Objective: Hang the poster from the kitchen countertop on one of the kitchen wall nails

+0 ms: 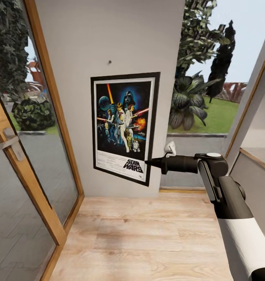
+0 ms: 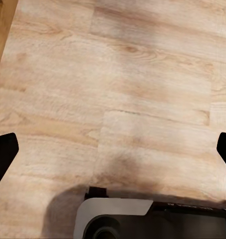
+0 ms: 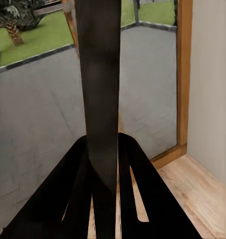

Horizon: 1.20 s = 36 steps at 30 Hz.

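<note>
**Right arm has the poster up in front of the wall**

Right arm (image 1: 234, 210) is the closest thing in the head view, white and black, reaching across toward the grey wall panel (image 1: 109, 35). Its right gripper (image 1: 150, 162) is pinched shut on the lower right edge of the poster (image 1: 124, 125), close to the "STAR WARS" title. From the right wrist view you can see the black poster frame (image 3: 99, 99) edge-on, running straight out from between the two closed fingers (image 3: 137, 199), so the hold looks solid.

Poster is held in the air in front of the wall panel, tilted a bit, with its top edge well below the wall nail (image 1: 109, 61). So the nail is above the poster and clear of it, not touching.

Glass door (image 1: 27, 164) with a wood frame stands just left of the wall panel, and a window with garden plants is on the other side of it.

Left gripper (image 2: 113, 154) points down at the wood floor (image 2: 117, 74), fingertips (image 2: 3, 149) spread wide apart, nothing between them.
</note>
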Tool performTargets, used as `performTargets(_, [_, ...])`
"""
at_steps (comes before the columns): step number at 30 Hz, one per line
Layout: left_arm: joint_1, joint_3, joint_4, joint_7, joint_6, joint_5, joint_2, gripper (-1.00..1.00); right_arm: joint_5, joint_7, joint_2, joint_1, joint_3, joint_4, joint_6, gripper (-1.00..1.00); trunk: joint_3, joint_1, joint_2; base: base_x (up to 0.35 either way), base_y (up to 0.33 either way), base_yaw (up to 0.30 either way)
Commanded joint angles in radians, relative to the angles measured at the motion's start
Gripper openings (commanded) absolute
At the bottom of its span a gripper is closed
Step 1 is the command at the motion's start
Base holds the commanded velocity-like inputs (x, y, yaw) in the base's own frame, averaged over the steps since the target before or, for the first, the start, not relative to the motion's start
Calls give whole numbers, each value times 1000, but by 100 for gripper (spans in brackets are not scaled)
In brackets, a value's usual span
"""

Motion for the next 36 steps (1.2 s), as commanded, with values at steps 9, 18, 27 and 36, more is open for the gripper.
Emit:
performTargets(9, [0, 4, -1, -7, -1, 0, -1, 100, -4, 23, -1, -1, 0, 0, 9, -100, -2, 1, -2, 330, 93, 0])
performTargets(18, [0, 4, -1, -7, -1, 0, -1, 100, -4, 25, -1, -1, 0, 0, 9, -100, -2, 1, -2, 330, 119, 0])
performTargets(27, [0, 4, -1, -7, -1, -1, -1, 100, -4, 25, -1, -1, 0, 0, 9, -100, -2, 1, -2, 331, 109, 0])
performTargets(36, [0, 4, -1, -7, -1, -1, -1, 100, -4, 25, -1, 0, 0, 0, 9, -100, -2, 1, -2, 282, 14, 0])
